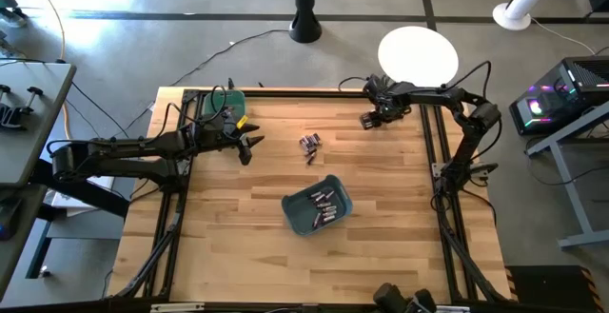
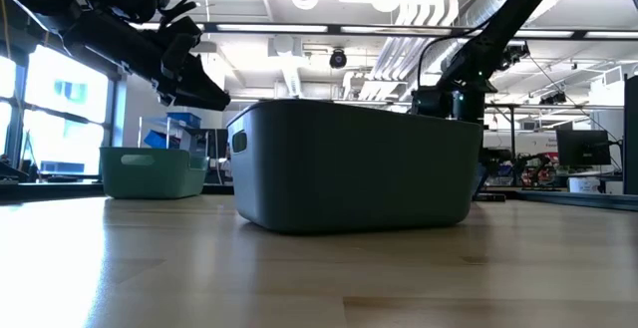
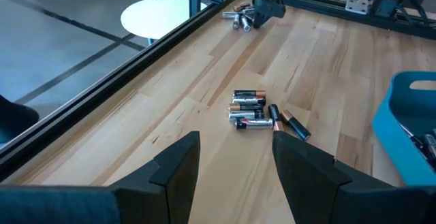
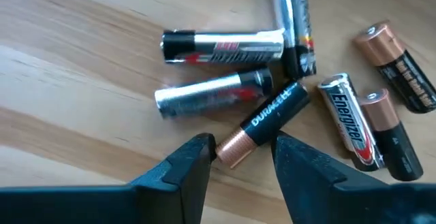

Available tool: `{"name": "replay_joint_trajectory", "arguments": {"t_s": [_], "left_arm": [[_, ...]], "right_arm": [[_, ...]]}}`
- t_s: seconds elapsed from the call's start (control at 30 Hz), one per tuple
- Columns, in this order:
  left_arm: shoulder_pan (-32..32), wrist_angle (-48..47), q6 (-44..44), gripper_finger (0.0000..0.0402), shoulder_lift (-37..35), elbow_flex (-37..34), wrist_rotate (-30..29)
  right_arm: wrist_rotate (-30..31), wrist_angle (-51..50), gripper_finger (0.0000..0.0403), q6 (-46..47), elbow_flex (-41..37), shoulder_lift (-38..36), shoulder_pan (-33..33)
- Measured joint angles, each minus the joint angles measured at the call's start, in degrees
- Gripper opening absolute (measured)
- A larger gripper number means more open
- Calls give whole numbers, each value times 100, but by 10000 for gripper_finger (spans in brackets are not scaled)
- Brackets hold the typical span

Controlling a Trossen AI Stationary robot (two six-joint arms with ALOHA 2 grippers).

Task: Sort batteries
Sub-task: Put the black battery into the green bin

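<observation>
Two loose heaps of batteries lie flat on the wooden table: one at mid-table (image 1: 309, 145) (image 3: 255, 112), one near the far right corner (image 4: 272, 81). My right gripper (image 1: 371, 118) (image 4: 242, 157) points down over the far heap. Its open fingers stand on either side of the copper end of a black-and-copper battery (image 4: 266, 118). My left gripper (image 1: 249, 146) (image 3: 235, 159) hovers open to the left of the middle heap, holding nothing. A teal bin (image 1: 317, 206) holds several batteries. My right gripper comes from above with its fingers across the black-and-copper battery's copper end (image 4: 235, 148), which lies on the table. One fingertip (image 4: 201, 156) is right at the copper end. I cannot tell whether either finger touches it.
A green bin (image 1: 224, 104) (image 2: 150, 168) stands at the table's far left corner. The teal bin (image 2: 354, 164) sits toward the near middle and fills the low view. A black rail (image 3: 170, 47) frames the table's edges. Bare wood lies between heaps and bins.
</observation>
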Motion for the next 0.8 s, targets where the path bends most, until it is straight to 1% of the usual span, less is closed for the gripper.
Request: {"name": "replay_joint_trajectory", "arguments": {"t_s": [0.13,0.3,0.43,0.57,0.63,0.73,0.8], "left_arm": [[2,0,-28,177,0,0,0],[1,0,-42,177,0,0,0],[1,0,-42,177,0,0,0],[2,0,-44,177,0,-2,0],[2,0,-44,177,0,-2,0],[2,-1,-44,177,0,-2,0],[2,-8,-44,177,0,-2,0]], "right_arm": [[248,-15,156,403,0,0,39],[135,43,156,741,-7,0,-89],[-184,68,172,743,-7,0,-269],[-256,105,207,852,-7,0,-408],[-276,152,217,884,-7,0,-431],[-250,226,218,729,-13,0,-387],[-164,261,208,671,-13,0,-304]]}}
